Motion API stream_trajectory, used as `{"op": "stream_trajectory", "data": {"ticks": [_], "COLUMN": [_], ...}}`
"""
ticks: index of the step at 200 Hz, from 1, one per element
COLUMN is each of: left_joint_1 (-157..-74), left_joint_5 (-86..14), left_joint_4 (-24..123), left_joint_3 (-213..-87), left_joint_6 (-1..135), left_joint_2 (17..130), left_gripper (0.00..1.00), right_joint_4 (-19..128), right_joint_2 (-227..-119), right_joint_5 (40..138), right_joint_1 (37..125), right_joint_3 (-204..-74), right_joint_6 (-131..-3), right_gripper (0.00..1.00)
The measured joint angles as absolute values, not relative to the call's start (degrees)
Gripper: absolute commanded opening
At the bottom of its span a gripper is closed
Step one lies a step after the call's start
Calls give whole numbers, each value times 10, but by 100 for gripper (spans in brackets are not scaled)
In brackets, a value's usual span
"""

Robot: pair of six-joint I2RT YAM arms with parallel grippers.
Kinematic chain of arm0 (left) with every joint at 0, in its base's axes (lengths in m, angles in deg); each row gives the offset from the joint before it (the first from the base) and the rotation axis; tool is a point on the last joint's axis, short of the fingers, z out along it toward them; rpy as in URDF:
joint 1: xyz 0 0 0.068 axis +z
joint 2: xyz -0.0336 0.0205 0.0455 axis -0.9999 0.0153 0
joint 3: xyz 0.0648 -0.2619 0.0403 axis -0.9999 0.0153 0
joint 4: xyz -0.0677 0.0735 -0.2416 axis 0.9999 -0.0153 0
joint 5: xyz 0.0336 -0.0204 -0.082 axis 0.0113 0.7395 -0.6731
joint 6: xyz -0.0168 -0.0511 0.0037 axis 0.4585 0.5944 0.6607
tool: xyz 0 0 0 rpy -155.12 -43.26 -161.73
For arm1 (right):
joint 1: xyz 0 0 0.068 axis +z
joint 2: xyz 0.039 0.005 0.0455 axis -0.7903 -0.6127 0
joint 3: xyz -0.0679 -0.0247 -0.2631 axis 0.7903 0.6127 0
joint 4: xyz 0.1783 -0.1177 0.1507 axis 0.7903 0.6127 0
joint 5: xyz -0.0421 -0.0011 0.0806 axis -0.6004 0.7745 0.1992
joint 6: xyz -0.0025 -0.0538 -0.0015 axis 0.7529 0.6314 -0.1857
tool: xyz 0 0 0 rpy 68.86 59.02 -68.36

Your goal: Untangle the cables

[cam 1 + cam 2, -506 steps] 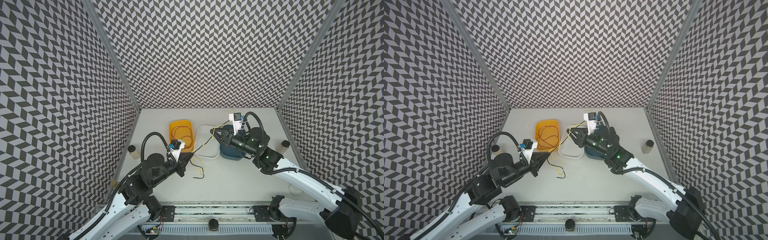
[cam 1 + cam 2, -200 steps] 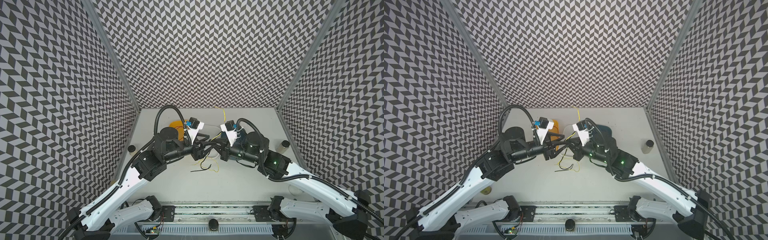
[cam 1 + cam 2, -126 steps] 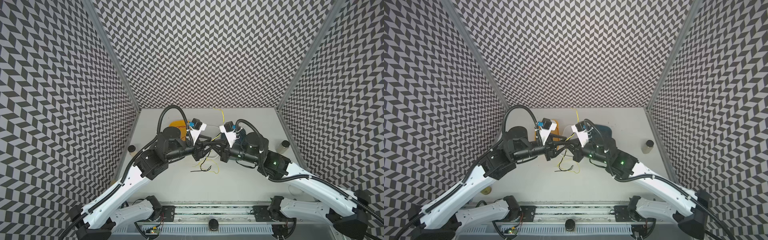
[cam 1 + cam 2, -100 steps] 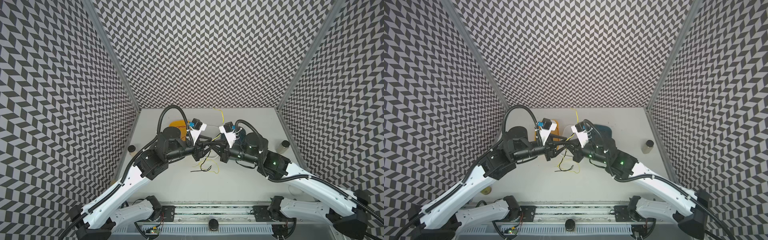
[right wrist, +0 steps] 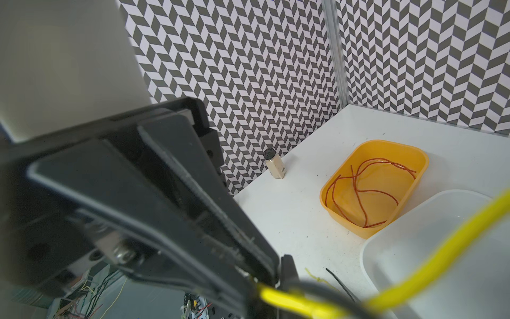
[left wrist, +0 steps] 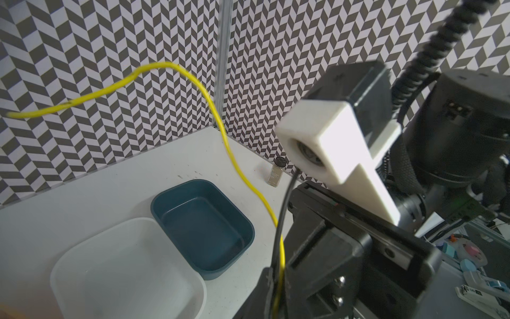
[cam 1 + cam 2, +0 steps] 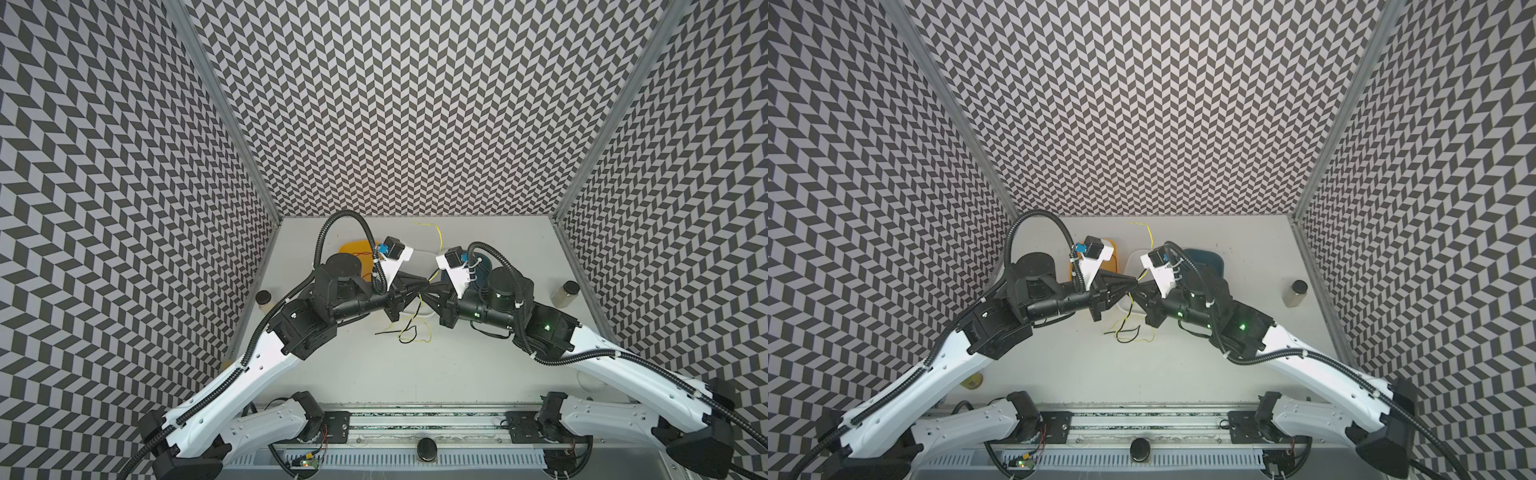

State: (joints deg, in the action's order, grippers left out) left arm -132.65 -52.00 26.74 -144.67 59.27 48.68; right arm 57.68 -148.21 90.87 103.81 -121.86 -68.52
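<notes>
Against a second ago, the left gripper (image 7: 423, 286) is now being shown with its fingers pressed together instead of apart. At the middle of both top views, they are being clamped on the yellow cable (image 5: 452, 240), with the black cable (image 6: 284, 210) running alongside. Tip to tip with it, the right gripper (image 7: 435, 287) is being held closed on the same yellow cable. A thin red cable (image 5: 369, 190) is being kept coiled in the glossy orange tub (image 5: 397, 147) at left of centre. The yellow and black cables, slender and limp, are being trailed in loops onto the matte white counter (image 7: 457, 374).
</notes>
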Motion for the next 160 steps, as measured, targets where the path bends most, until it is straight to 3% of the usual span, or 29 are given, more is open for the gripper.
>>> {"op": "stream_trajectory", "data": {"ticks": [17,28,72,94,141,160], "left_joint_1": [-1325,-1323,-1321,-1315,-1280,-1253], "left_joint_5": [-519,-518,-505,-497,-493,-500], "left_joint_4": [267,267,260,259,282,313], "left_joint_3": [-1447,-1447,-1446,-1446,-1446,-1447], "left_joint_6": [594,595,594,596,616,643], "left_joint_2": [487,487,484,473,430,424], "left_gripper": [6,18,45,51,75,78], "right_joint_4": [576,577,577,575,575,573], "right_joint_2": [-1482,-1482,-1482,-1482,-1482,-1482], "right_joint_5": [909,910,911,912,917,926], "right_joint_1": [1039,1039,1041,1041,1041,1041], "right_joint_3": [-1219,-1219,-1219,-1218,-1211,-1209], "right_joint_6": [-684,-683,-675,-672,-664,-660], "right_gripper": [0,0,0,0,0,0]}}
